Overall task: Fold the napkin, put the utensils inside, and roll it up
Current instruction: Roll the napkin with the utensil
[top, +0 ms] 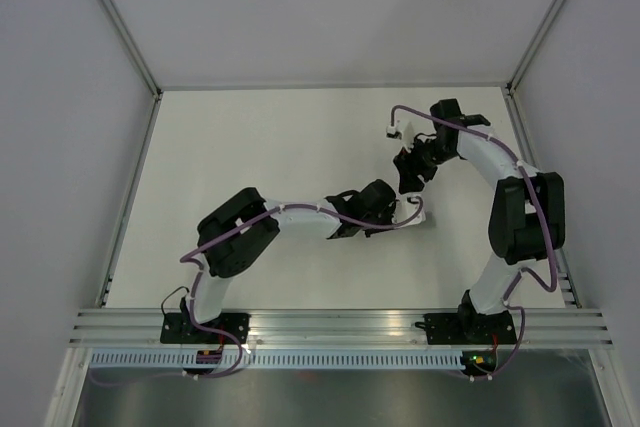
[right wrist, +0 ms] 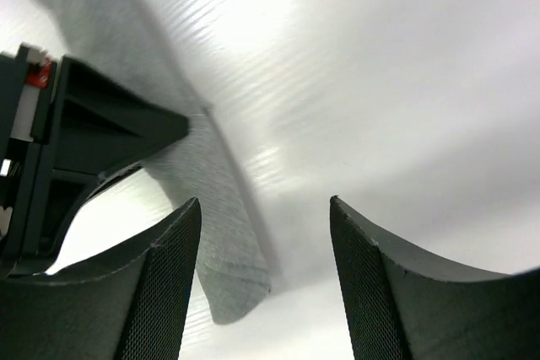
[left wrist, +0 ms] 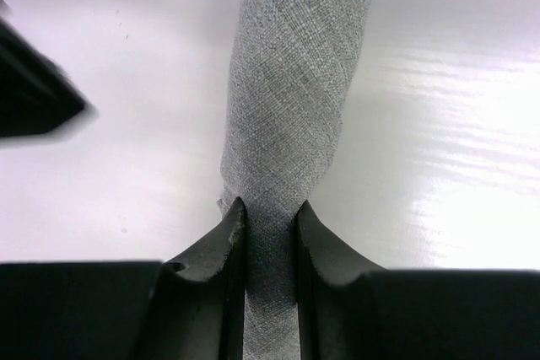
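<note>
The napkin (left wrist: 291, 82) is a tight grey roll lying on the white table. My left gripper (left wrist: 268, 208) is shut around its middle, with both jaws pressed against the cloth. In the right wrist view the roll (right wrist: 224, 217) runs up and left, its other end lying just inside the left finger (right wrist: 160, 284). My right gripper (right wrist: 264, 204) stands open with nothing between its jaws. In the top view the left gripper (top: 398, 209) and right gripper (top: 412, 175) meet right of centre and cover most of the roll. The utensils are hidden.
The white table (top: 260, 147) is walled in by pale panels on three sides. An aluminium rail (top: 340, 327) carrying both arm bases runs along the near edge. A dark part of the right arm (left wrist: 34, 90) shows at the left of the left wrist view.
</note>
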`<state>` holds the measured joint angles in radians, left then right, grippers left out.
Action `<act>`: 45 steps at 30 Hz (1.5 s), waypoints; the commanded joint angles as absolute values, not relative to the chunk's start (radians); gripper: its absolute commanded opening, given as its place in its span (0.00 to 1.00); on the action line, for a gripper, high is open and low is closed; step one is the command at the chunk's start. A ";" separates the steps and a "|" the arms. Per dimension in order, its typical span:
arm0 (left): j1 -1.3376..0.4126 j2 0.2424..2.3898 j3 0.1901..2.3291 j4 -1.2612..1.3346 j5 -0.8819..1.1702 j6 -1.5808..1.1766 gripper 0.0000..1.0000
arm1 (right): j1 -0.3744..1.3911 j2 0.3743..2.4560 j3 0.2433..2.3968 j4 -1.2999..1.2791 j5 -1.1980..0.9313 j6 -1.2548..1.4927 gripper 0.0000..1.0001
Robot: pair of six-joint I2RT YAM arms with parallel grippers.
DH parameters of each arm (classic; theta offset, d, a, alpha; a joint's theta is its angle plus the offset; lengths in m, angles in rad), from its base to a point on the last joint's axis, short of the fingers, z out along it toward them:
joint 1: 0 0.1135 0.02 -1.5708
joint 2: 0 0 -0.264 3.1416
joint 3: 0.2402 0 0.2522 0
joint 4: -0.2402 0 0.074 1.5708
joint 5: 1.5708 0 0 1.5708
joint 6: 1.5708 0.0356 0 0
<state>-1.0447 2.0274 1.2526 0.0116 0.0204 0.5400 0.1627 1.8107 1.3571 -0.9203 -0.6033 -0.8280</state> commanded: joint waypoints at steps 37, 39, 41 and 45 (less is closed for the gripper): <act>-1.022 2.401 1.660 -0.462 -0.035 -0.704 0.17 | 0.011 1.795 1.258 -0.687 -0.488 -0.255 0.69; -1.017 2.401 1.664 -0.442 -0.022 -0.732 0.17 | 0.015 1.813 1.276 -0.684 -0.485 -0.230 0.68; -1.014 2.405 1.672 -0.427 -0.006 -0.767 0.17 | 0.017 1.841 1.296 -0.683 -0.489 -0.218 0.69; -1.012 2.413 1.686 -0.420 -0.005 -0.811 0.19 | 0.026 1.890 1.315 -0.661 -0.480 -0.196 0.68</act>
